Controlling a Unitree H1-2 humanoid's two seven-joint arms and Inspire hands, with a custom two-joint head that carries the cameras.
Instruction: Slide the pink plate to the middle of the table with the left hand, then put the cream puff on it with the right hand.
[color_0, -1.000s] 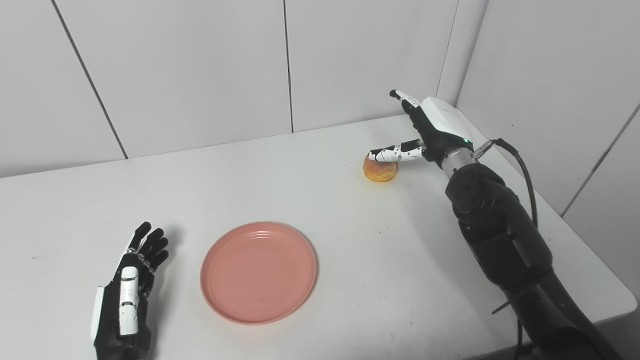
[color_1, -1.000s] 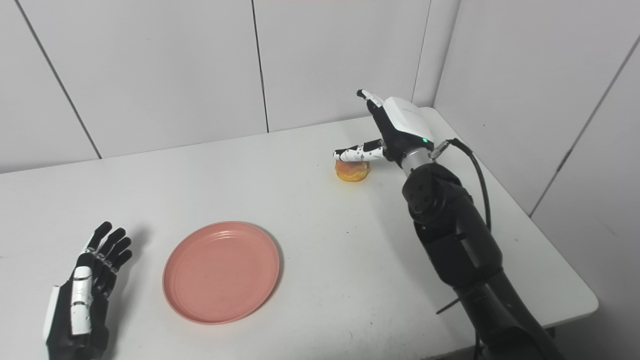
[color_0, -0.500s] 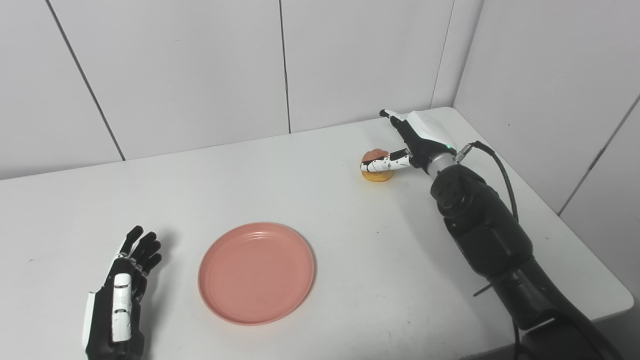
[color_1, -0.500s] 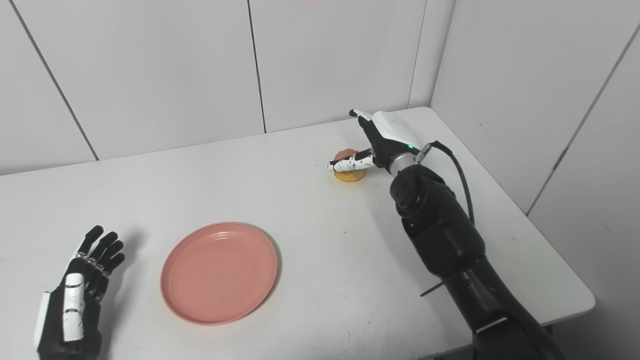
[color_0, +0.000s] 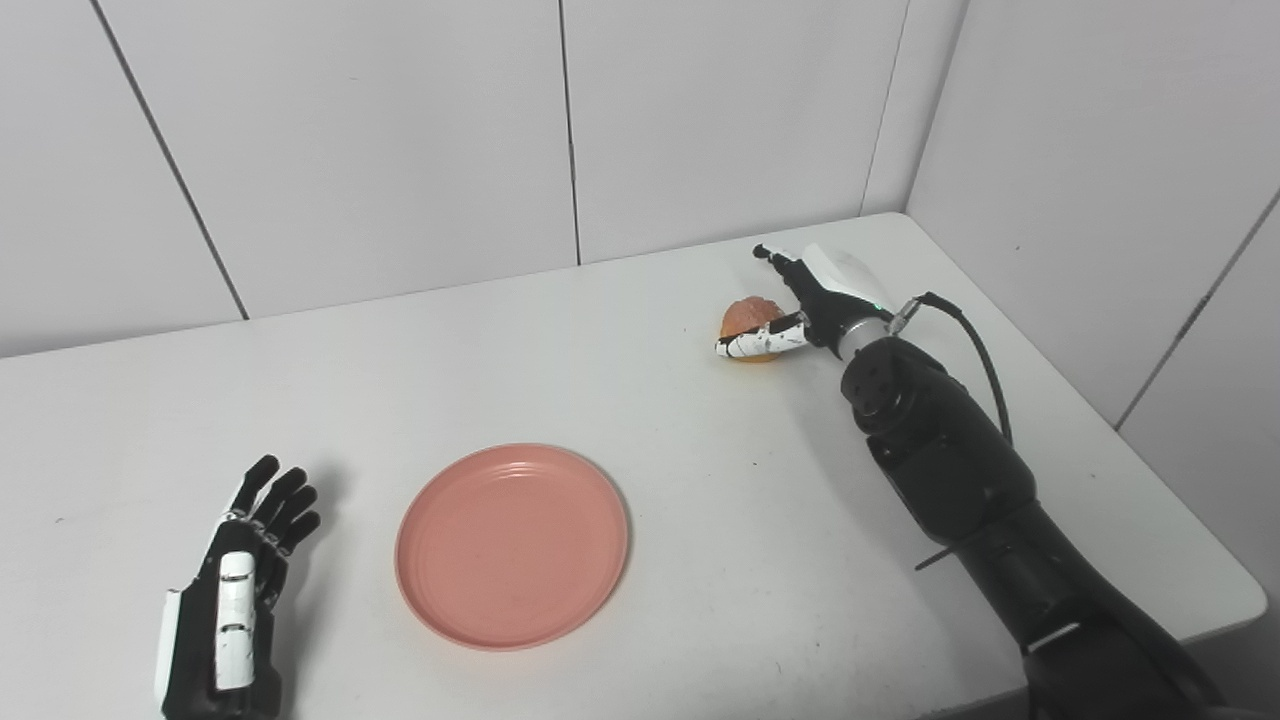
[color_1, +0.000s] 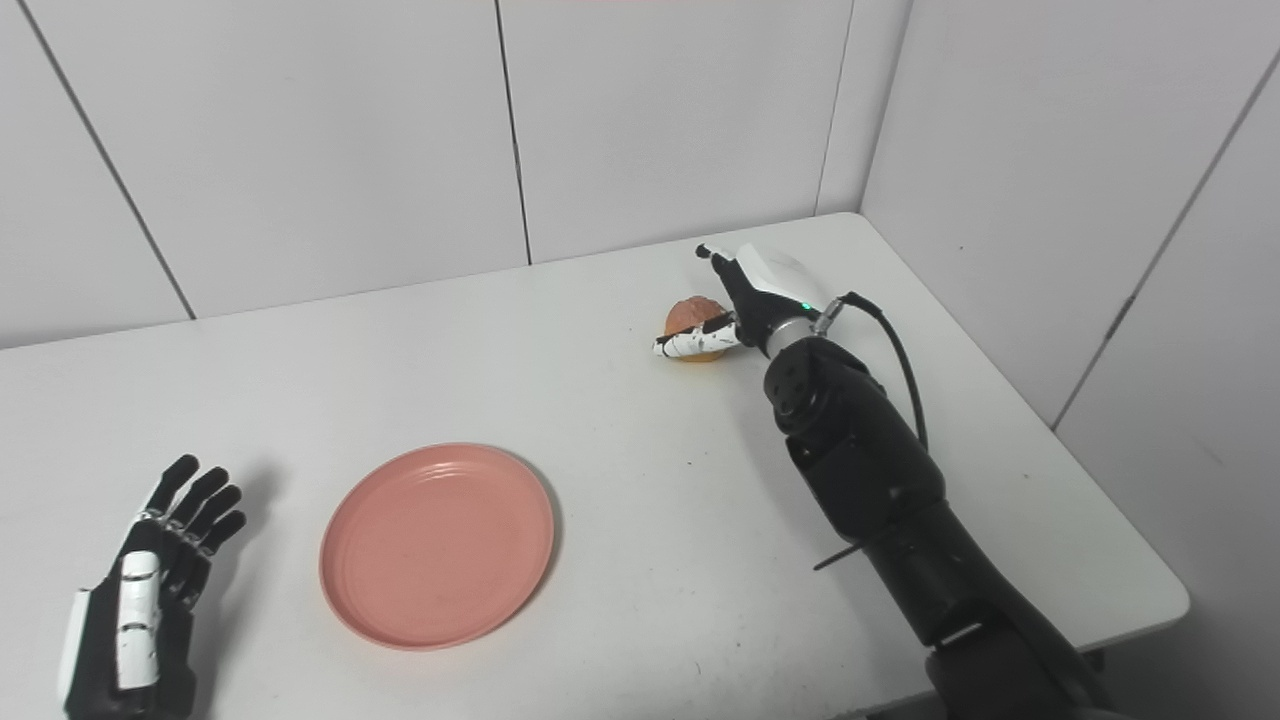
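Note:
The pink plate (color_0: 512, 545) lies flat on the white table (color_0: 640, 400), a little left of the middle and near the front. The cream puff (color_0: 746, 318), golden with a brown top, sits at the far right of the table. My right hand (color_0: 806, 303) is down at the puff with its fingers apart: the thumb crosses low in front of the puff and the other fingers reach past its far side. It is open and has not closed on the puff. My left hand (color_0: 228, 608) rests open at the front left, apart from the plate.
Grey wall panels stand behind the table and along its right side. The table's right edge (color_0: 1150, 450) runs close beside my right arm. A black cable (color_0: 975, 335) loops off the right wrist.
My right hand has come down from above the cream puff to its level, with the thumb now low in front of it. The left hand has drawn back toward the front edge. The camera tilted slightly.

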